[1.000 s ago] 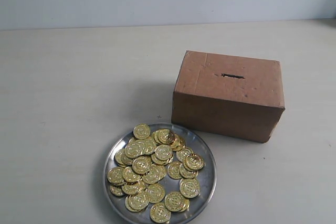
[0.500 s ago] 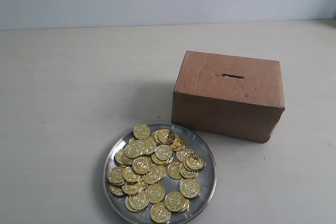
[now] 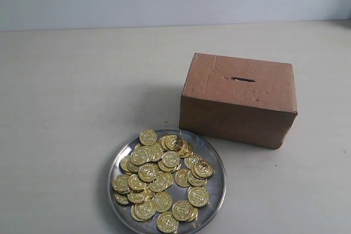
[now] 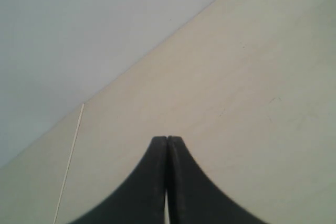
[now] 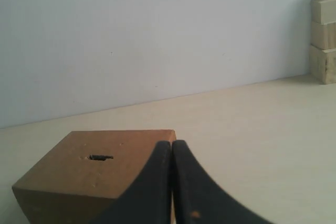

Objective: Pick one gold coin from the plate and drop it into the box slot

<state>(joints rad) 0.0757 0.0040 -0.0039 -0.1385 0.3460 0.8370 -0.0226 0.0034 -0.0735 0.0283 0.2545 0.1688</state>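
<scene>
A round silver plate (image 3: 215,164) at the front of the table holds a heap of several gold coins (image 3: 159,177). Behind it to the right stands the brown cardboard box (image 3: 239,102), with the dark slot (image 3: 243,79) in its top face. Neither arm shows in the exterior view. The left gripper (image 4: 167,140) is shut with nothing in it, over bare table. The right gripper (image 5: 171,144) is also shut and empty; the box (image 5: 79,174) and its slot (image 5: 101,157) lie beyond and beside its fingers. The plate is out of both wrist views.
The pale tabletop (image 3: 82,97) meets a light wall at the back. A stack of light wooden blocks (image 5: 324,32) stands by the wall in the right wrist view. A thin white line (image 4: 71,156) runs across the table in the left wrist view.
</scene>
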